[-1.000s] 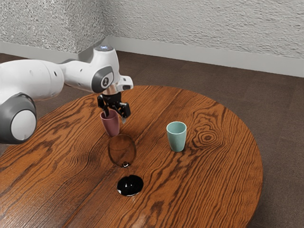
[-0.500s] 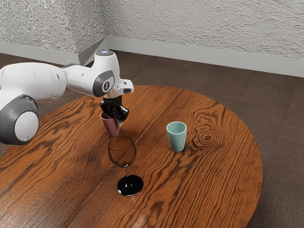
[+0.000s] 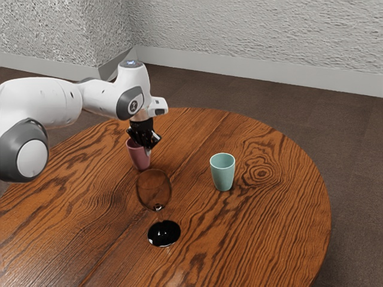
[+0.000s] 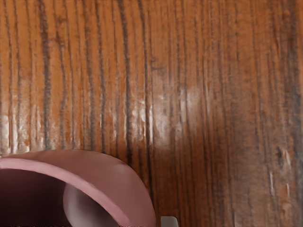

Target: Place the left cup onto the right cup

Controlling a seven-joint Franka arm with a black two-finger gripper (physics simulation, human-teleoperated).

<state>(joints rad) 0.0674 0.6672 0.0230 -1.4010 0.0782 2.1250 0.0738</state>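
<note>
Over the wooden table (image 3: 263, 227), toward ten o'clock from its middle in the exterior view, my gripper (image 3: 145, 143) hangs point-down at the pink cup (image 3: 139, 158). My two black fingers are drawn close together on the cup's wall at the three o'clock side of its rim. They look to be pinching it, one inside and one outside. The pink cup stands upright on the wood, mouth up.

At three o'clock from it, well apart, stands the teal cup (image 3: 222, 171). It too is upright with its mouth open, and nothing touches it.

Near the pink cup at about five o'clock is a dark glassy oval (image 3: 154, 189), and beyond that, at six o'clock from the oval, a black disc (image 3: 164, 233) lies flat on the table. What either one is, I cannot tell.

From my wrist camera I look straight down on the table (image 4: 199, 94), its grain running in long dark streaks with a pale sheen across them. The pink cup (image 4: 94, 175) sits right under my hand, showing its thick rounded rim and the shadowed hollow inside.
</note>
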